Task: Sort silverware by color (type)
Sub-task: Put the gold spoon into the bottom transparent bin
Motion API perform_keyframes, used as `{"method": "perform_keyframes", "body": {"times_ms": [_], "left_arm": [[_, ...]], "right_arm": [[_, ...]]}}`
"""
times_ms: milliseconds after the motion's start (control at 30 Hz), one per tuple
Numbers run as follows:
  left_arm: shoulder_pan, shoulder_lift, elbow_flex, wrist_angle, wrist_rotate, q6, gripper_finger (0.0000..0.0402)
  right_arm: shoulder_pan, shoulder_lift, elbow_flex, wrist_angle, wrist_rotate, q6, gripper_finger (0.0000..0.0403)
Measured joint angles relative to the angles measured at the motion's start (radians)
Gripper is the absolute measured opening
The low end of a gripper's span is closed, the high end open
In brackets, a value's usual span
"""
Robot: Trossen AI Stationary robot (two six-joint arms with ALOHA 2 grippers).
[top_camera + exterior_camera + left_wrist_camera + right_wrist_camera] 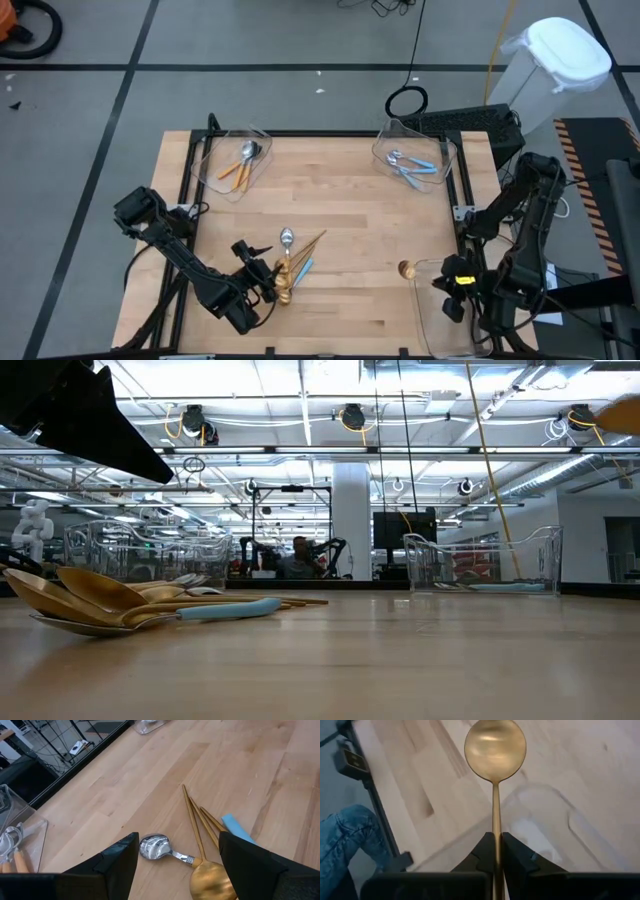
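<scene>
The right claw pinches a gold spoon by its handle above the clear bin at the near right corner of the desk, the bowl jutting out over the bin's rim; the left claw hangs spread wide and empty over the unsorted pile of gold spoons, a light blue handle and one silver-bowled spoon near the front edge. Orange-handled spoons lie in the far left bin, blue-handled spoons in the far right bin. The likely trouble: released with its bowl past the rim, the gold spoon could tip out onto the wood, and the left claw closing on the tangled pile might lift two kinds at once. The desk is pale butcher-block in a black frame; beyond it, a lit workshop with a person seated among monitors, and a leg in blue jeans beside the desk
</scene>
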Motion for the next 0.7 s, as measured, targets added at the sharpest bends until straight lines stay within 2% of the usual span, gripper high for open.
{"method": "perform_keyframes", "body": {"times_ms": [200,400,700], "left_arm": [[0.023,0.000,0.000,0.000,0.000,0.026,0.0271],[0.055,0.000,0.000,0.005,-0.001,0.057,0.0271],[0.092,0.000,0.000,0.153,-0.001,0.260,0.0271]], "right_arm": [[0.059,0.019,0.000,-0.058,-0.045,0.154,0.0015],[0.083,0.055,0.000,-0.095,-0.156,0.266,0.0016],[0.096,0.125,0.000,-0.110,-0.312,0.377,0.0017]]}}
